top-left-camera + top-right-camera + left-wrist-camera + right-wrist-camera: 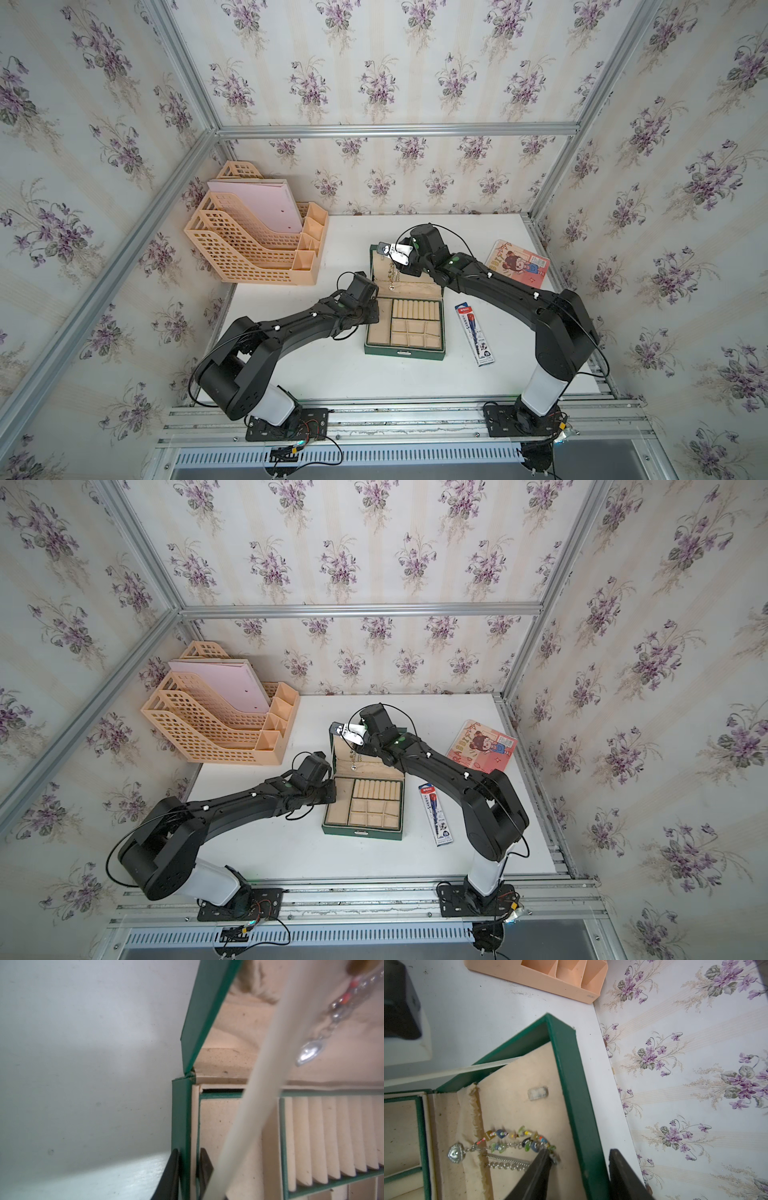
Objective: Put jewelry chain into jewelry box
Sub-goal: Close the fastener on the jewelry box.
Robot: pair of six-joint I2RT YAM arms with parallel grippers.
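Right wrist view: the right gripper [578, 1151] has its jaws parted astride the free rim of the lid of the jewelry box [566, 1064]. One black fingertip [543, 1155] touches the upper end of the jewelry chain [508, 1142], and the other finger sits outside the green edge. The pair is not pinching. The chain is strung with small coloured beads and ends in a silvery heart charm [455, 1154]. It lies against the lid's beige lining.

In both top views the box [405, 352] [361, 834] sits open at the middle of the white table [332, 374], with its lid raised on the far side. The right gripper [386, 253] [343, 732] is at the lid's top edge. The chain [392, 276] [354, 760] hangs down the inside of the lid, its charm just above the base and the row of ring rolls [415, 309].

In the left wrist view, the left gripper [188, 1167] is clamped on the left wall of the box's base, one finger inside and one outside. The chain [332, 1016] dangles blurred beyond it.

A peach file organizer [257, 249] holding a pink folder [257, 203] stands at the far left. A packaged pen [473, 332] lies just right of the box, and a pink cartoon booklet [519, 264] rests at the far right.
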